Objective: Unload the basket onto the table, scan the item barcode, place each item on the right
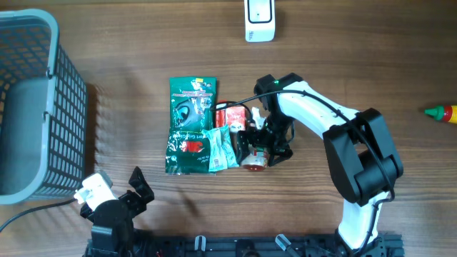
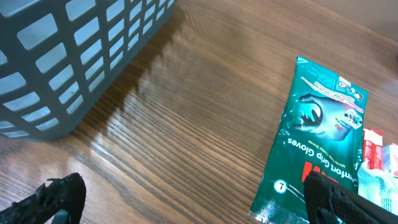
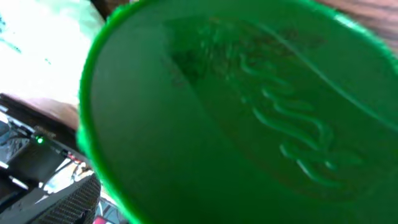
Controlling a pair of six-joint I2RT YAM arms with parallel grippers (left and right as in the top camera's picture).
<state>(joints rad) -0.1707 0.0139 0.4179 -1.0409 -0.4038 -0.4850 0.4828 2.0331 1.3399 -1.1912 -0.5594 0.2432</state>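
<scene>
The green-lidded container (image 1: 255, 161) is seen just right of the glove packets (image 1: 191, 107), apparently straddled by the widely spread right fingers (image 1: 280, 148). The left fingers (image 1: 141, 184), below-left of the packets, are released.

The basket (image 1: 28, 107) is sitting at the left edge of the worktop (image 1: 357, 57); the glove packet (image 1: 191, 106) is lying mid-worktop, the scanner (image 1: 259, 20) behind it, a bottle (image 1: 443, 113) far right. The right pincer (image 1: 257, 151) is hanging over a lidded container (image 1: 254, 163) just right of the packet.
</scene>
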